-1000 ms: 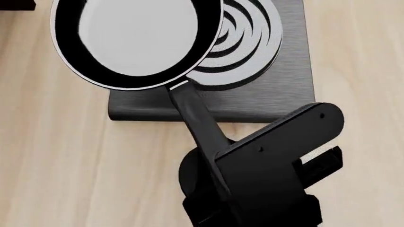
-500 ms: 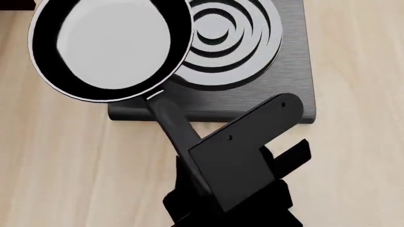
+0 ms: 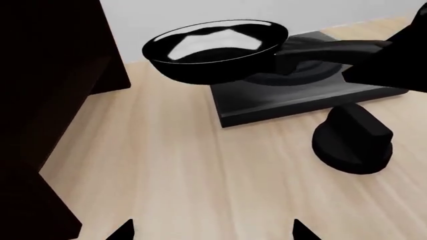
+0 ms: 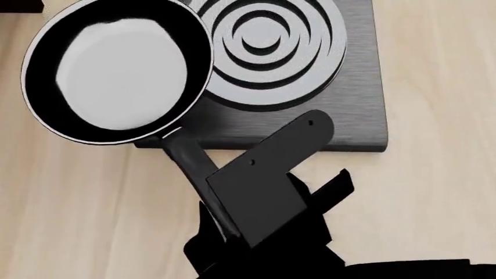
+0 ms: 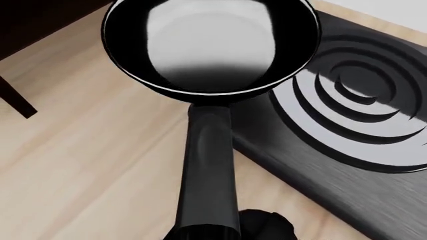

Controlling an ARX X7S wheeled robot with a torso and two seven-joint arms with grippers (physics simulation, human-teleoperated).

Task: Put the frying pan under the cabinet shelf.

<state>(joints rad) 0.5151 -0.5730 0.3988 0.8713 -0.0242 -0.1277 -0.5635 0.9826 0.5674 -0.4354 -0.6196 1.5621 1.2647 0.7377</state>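
Glossy black frying pan (image 4: 116,72), brushed dark metal hob plate (image 4: 360,110), pale matt wood-grain tabletop (image 4: 78,209), near-black cabinet shelf (image 3: 40,75).

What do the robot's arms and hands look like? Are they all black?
Yes, what shows is all black. In the head view the right arm ends in a flat, boxy black plate with rounded corners and two tiny round dots like screws, plus a chunky black block behind it. Of the left gripper, only two small pointed black fingertips peek in. No cables, stickers or markings show.

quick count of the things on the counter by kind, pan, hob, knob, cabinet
frying pan: 1
hob plate: 1
round knob: 1
cabinet shelf: 1
total: 4
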